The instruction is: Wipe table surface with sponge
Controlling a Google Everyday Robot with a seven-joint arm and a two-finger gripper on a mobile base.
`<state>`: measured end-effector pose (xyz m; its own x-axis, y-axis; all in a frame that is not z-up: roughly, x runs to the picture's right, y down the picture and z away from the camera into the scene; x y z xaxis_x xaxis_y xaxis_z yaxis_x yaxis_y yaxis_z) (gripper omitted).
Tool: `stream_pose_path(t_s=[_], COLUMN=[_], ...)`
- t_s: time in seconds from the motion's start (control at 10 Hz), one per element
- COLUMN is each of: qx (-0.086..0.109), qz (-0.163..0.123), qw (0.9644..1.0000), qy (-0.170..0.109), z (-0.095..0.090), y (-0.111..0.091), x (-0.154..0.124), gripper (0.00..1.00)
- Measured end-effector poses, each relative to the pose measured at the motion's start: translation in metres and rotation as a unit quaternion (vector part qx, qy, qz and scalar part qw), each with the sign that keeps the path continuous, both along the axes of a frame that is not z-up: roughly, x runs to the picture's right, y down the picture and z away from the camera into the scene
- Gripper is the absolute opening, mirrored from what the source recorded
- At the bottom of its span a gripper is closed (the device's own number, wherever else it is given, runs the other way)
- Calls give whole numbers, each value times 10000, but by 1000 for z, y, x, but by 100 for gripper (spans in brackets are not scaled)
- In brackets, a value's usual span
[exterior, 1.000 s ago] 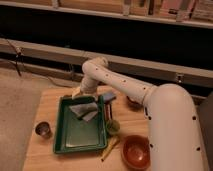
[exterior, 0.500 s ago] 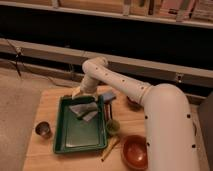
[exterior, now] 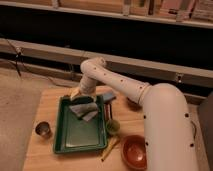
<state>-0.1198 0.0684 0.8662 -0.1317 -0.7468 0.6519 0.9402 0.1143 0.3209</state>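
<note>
Green tray (exterior: 80, 134) with a grey cloth (exterior: 84, 111) in it — metal cup (exterior: 43, 129) left, green cup (exterior: 113, 126) and brown bowl (exterior: 134, 151) right.

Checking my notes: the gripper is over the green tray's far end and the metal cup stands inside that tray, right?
No. The camera view shows the metal cup on the table beside the green tray, not inside it. The gripper is over the tray's far end.
</note>
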Motion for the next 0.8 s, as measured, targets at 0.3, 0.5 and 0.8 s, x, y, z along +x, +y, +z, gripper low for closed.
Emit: stream_pose_path(t_s=[0.3,0.5,0.8], qx=[-148,-275,-419], qz=[-112,-183,-268], qw=[9998,9995,9988], qy=[-5,-4,23], z=[4,9,23], y=[14,25,36], x=[-3,-2,-2], gripper=[80,80,80])
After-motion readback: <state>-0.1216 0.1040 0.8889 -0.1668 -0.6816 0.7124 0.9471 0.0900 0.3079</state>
